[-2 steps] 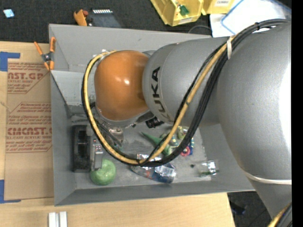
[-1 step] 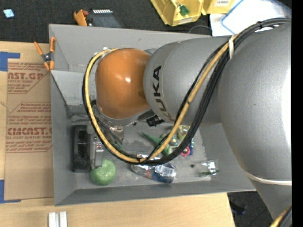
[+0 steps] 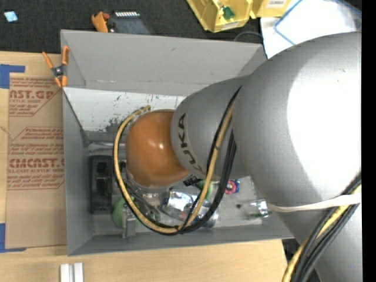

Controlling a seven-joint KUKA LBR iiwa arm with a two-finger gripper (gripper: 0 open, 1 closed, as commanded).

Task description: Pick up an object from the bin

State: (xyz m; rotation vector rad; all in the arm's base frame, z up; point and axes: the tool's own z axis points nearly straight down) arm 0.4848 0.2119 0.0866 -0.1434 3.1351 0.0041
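The arm [image 3: 305,128] reaches down into the grey bin [image 3: 164,57], and its orange cover [image 3: 150,148] sits directly above the claw [image 3: 140,207]. The claw is low near the bin's floor, close to the near wall. The cover and the looping cables [image 3: 120,157] hide most of it, so it cannot be told whether the claw is released, clenched or grasping something.

Two things lie nearest the claw. A green rounded thing [image 3: 119,210] lies just beside it on the view's left, partly tucked under the cables. A crumpled silvery thing [image 3: 179,203] lies just beside it on the view's right, under the edge of the orange cover. Either may be touching the claw, but the view does not settle that, nor which of them the claw is over.

Further to the left of the claw, beyond the green thing, a black boxy thing [image 3: 100,184] lies lengthwise along the bin's left wall. Further to the right, past the silvery thing, a pink and blue thing [image 3: 232,185] peeks out from under the arm. A small clear thing [image 3: 258,207] lies beyond it, well apart from the claw.

By count there is one green rounded thing, one crumpled silvery thing, one black boxy thing, one pink and blue thing and one small clear thing, with another green thing and a small black thing also showing on the visible floor.
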